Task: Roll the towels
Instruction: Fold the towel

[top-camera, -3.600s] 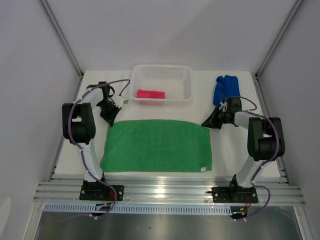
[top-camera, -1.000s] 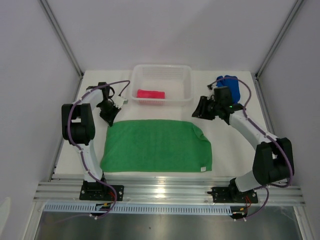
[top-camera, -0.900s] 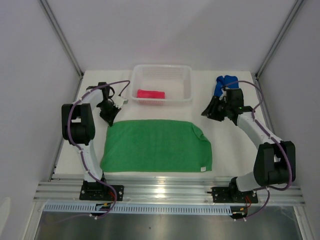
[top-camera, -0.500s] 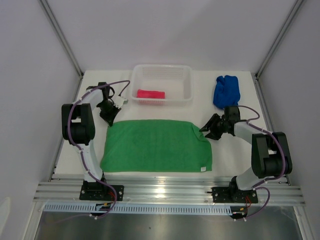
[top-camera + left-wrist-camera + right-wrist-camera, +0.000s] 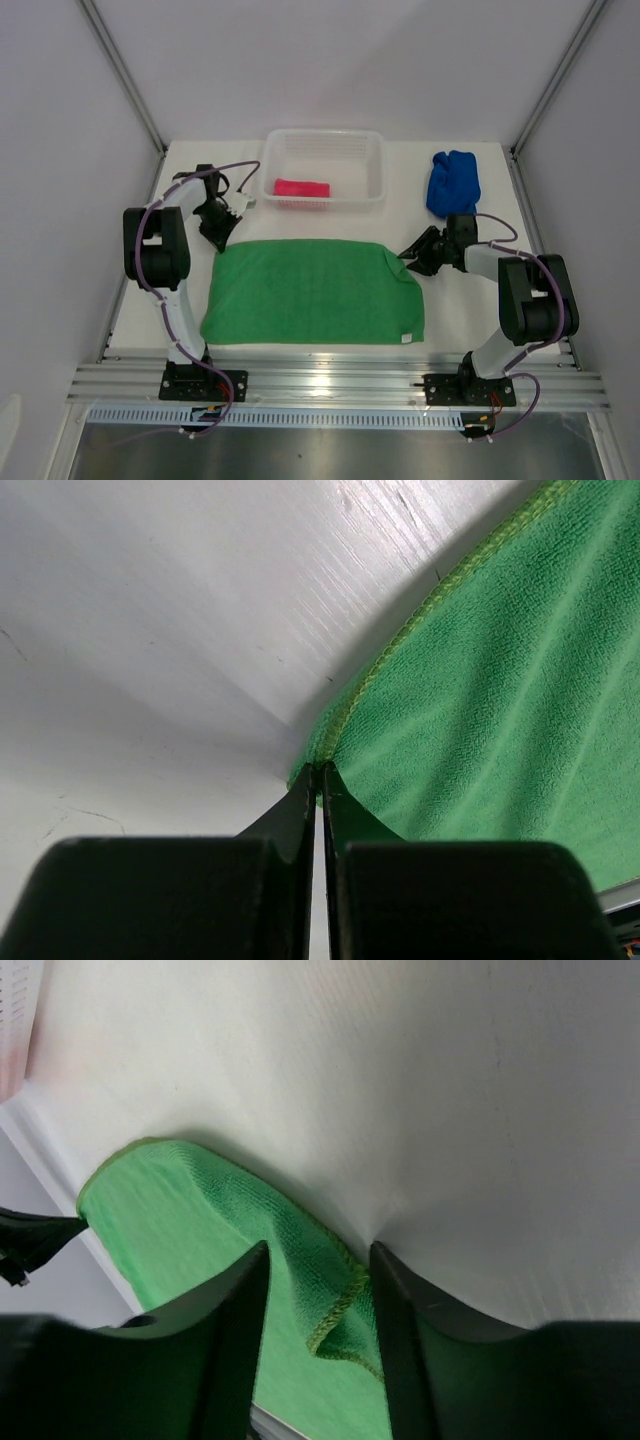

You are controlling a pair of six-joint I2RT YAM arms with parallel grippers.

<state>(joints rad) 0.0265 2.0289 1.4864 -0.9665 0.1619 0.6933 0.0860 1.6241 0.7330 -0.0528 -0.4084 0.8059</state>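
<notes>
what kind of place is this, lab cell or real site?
Likely a lab test cell: plain white walls around the table, arms bolted to an aluminium rail, a green towel and basket as props.

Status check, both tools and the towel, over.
Left tool shut on green towel, far-left corner. Right tool open astride its far-right corner. Towel unrolled, one corner folded over. Nothing in the way.
</notes>
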